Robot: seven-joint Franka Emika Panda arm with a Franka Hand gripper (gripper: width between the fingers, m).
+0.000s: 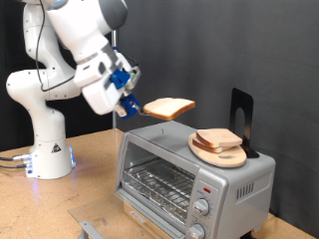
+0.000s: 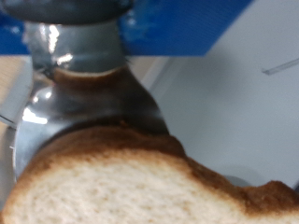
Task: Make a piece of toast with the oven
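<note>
My gripper [image 1: 133,108] is shut on a metal spatula that carries a piece of toast [image 1: 168,107], a pale slice with a tan-brown crust, and holds it flat in the air above the left end of the oven's top. In the wrist view the same toast [image 2: 121,187] fills the lower part of the picture, resting on the spatula's metal blade. The silver-grey oven [image 1: 189,169] stands at the exterior view's middle right, its glass door folded down open, wire rack visible inside, two round knobs [image 1: 204,209] and a small red light [image 1: 207,187] at its front right.
A round wooden plate [image 1: 211,154] with more bread slices [image 1: 217,139] lies on the oven's top right. A black stand [image 1: 241,112] rises behind it. The robot's white base [image 1: 48,149] stands at the exterior view's left on the wooden table [image 1: 60,209].
</note>
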